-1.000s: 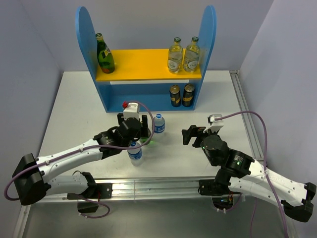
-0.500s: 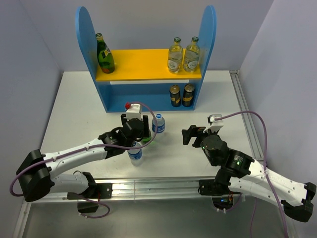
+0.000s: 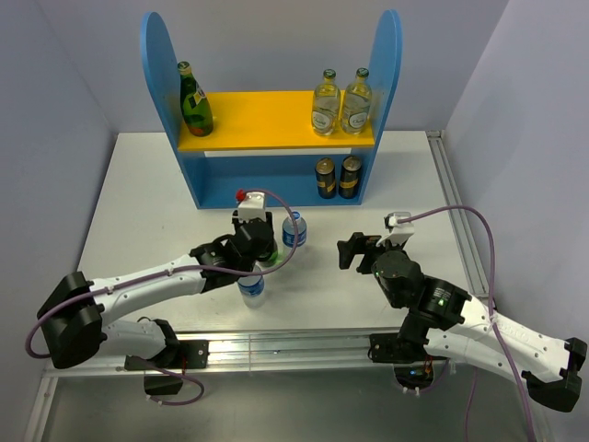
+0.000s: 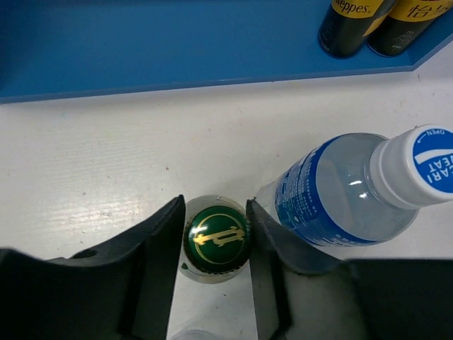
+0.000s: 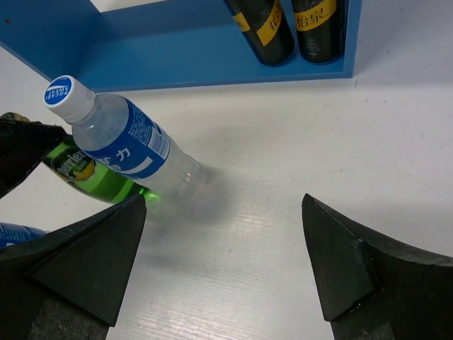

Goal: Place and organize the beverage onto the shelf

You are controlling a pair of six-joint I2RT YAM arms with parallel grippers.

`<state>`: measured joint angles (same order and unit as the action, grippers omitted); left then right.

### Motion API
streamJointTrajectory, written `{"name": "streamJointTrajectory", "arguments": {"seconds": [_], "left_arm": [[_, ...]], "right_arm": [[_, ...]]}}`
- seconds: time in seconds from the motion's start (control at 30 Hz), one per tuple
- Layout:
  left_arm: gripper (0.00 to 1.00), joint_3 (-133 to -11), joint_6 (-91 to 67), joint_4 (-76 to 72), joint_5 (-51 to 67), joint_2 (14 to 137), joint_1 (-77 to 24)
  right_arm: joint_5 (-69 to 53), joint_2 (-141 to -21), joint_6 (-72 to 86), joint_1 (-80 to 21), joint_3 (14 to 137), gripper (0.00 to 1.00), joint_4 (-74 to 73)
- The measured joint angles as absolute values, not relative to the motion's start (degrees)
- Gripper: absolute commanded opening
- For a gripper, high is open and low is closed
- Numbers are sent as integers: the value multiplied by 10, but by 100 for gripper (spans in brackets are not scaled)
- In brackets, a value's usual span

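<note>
Your left gripper [image 4: 216, 212] is over the middle of the counter [image 3: 147, 203], just in front of the shelf [image 3: 276, 120]. Its jaws are narrowed onto the cap of a green bottle [image 4: 216, 239], one finger against each side. That bottle stands upright on the counter. A water bottle [image 4: 333, 191] stands just to the right of it, brushing the right-hand finger. The other water bottle [image 3: 250, 285] stands closer to the near edge, beside your left arm.

Your right gripper [image 5: 226, 262] hangs right of center, well apart from the bottles. Its jaws are spread wide with nothing between them.

The shelf sits at the far edge. On its yellow board you have a second green bottle [image 3: 195, 106] at the left end and two clear bottles [image 3: 325, 106] side by side at the right end. Two dark cans [image 3: 326, 178] stand below them on the lower level.
</note>
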<state>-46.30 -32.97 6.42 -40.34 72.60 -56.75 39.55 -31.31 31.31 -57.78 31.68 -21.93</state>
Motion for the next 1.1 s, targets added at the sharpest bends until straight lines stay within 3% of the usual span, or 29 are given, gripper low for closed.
{"name": "streamJointTrajectory", "arguments": {"seconds": [0.03,0.13,0.17,0.63,1.1], "left_arm": [[24,-465,-328,62,-406,729,-568],[3,-470,-319,61,-421,736,-568],[1,-473,-317,61,-424,739,-568],[0,-535,-307,167,-435,750,-568],[0,-786,-203,249,-443,749,-544]], "right_arm": [[396,-314,313,-578,317,97,-219],[396,-314,313,-578,317,97,-219],[396,-315,313,-578,317,97,-219],[395,-317,313,-578,317,97,-219],[395,-314,313,-578,317,97,-219]]}}
